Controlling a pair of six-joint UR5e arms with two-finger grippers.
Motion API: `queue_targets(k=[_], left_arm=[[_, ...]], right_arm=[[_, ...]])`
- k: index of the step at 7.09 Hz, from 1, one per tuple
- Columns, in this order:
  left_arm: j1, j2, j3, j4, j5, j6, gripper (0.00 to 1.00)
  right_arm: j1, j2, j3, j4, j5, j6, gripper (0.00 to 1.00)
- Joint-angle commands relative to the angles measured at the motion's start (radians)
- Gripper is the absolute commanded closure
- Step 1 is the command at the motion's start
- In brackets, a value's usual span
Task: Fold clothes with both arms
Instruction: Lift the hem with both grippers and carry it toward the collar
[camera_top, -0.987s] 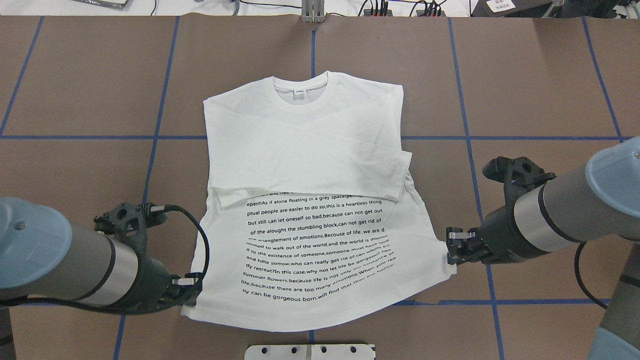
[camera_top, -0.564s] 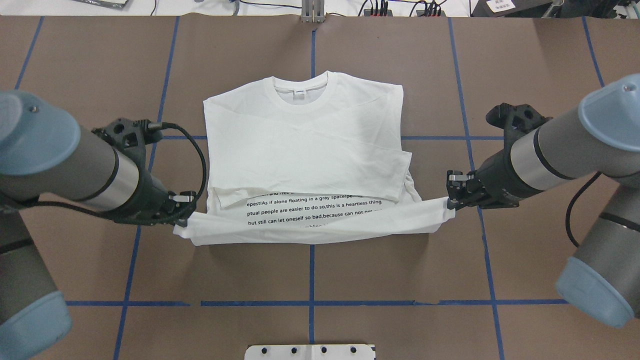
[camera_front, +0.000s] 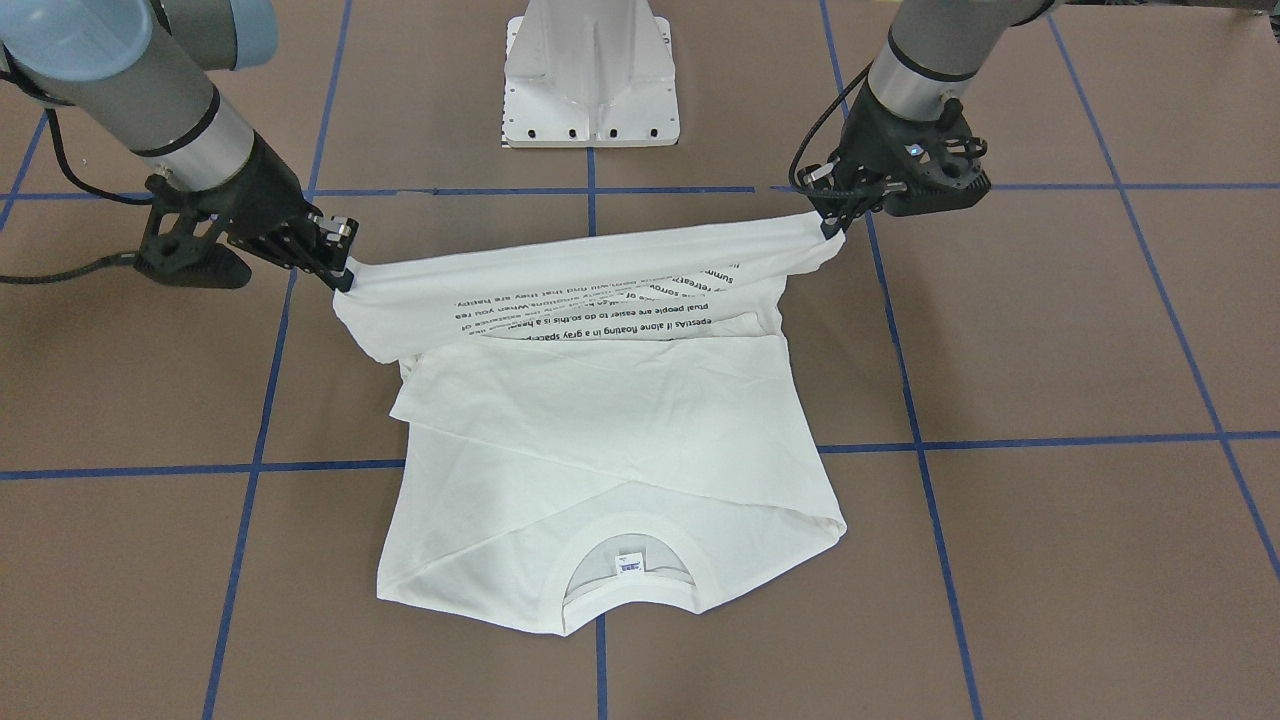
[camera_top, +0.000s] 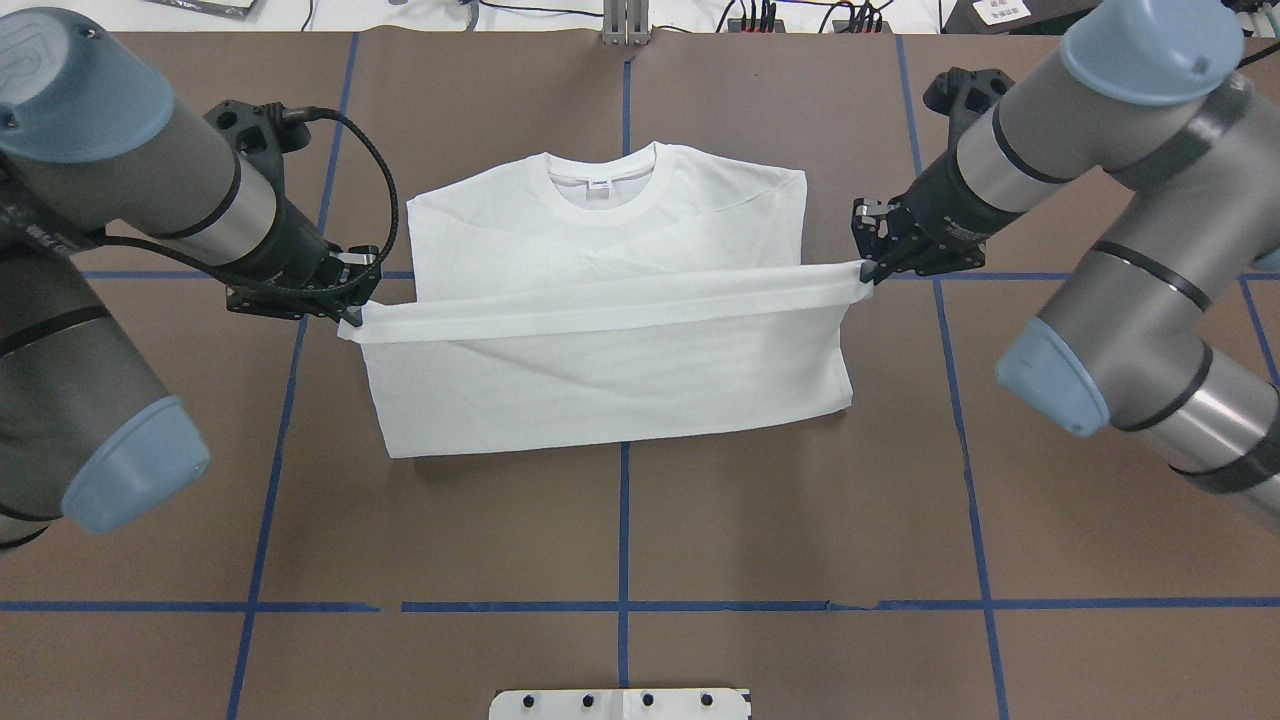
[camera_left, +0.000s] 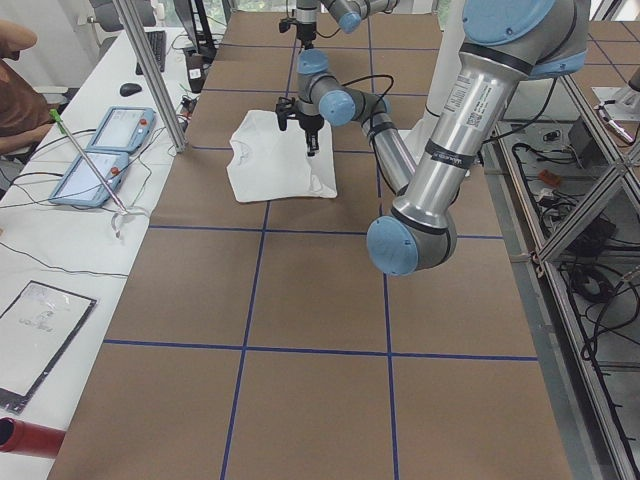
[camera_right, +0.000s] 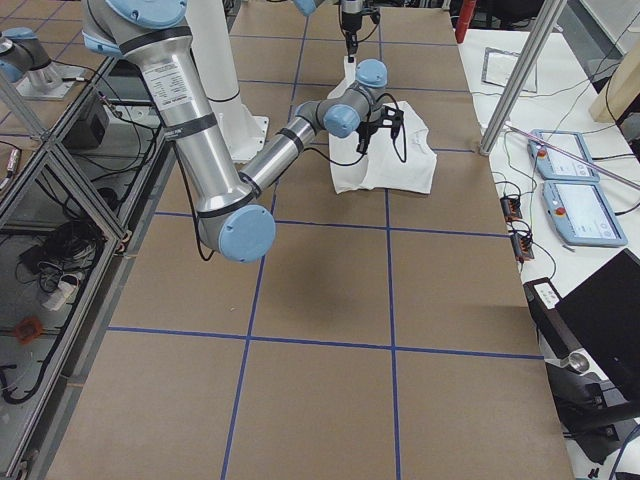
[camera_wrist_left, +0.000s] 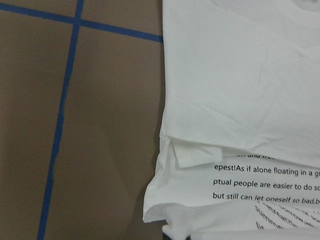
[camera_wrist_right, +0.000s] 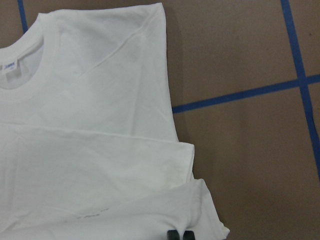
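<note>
Overhead exterior shows my left tool and my right tool each clamped shut on a bottom corner of the white T-shirt, with the hem stretched into a taut band between them. A second ago that hem was already held up at the end of the shirt farthest from the collar, and the printed text was open to the overhead camera. Now I have carried the hem roughly half the way toward the collar, so the lower body is doubled over and a new fold edge has formed on the side away from the collar. From above the text is covered; only the front-facing view and the left wrist view catch a few lines of it under the raised flap. I judge the bottom-to-top fold nearly done: the hem must still be laid down before I let go. The rest of the shirt lies flat on the bench, collar end undisturbed. Both forearms reach in from the outer sides, wrists tipped down and inward. The right tool sits slightly nearer the collar than the left, so the band runs a little askew and I should even it out.
</note>
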Motion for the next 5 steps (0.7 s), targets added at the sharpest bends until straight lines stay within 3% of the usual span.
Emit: queue_targets(k=[1,3,5], left_arm=[[-0.041,-0.053,0.179,-0.15,-0.002,0.0,1.0],[-0.105,-0.143,0.392,-0.262,-0.002,0.002,1.0],[-0.133,-0.214,0.567,-0.383,0.0,0.0,1.0]], right_arm=[[0.032,0.143,-0.204,0.026,-0.002,-0.068,1.0],[0.064,0.204,-0.349,0.135,-0.003,-0.068,1.0],[0.079,0.301,-0.49,0.158,-0.003,-0.079,1.0]])
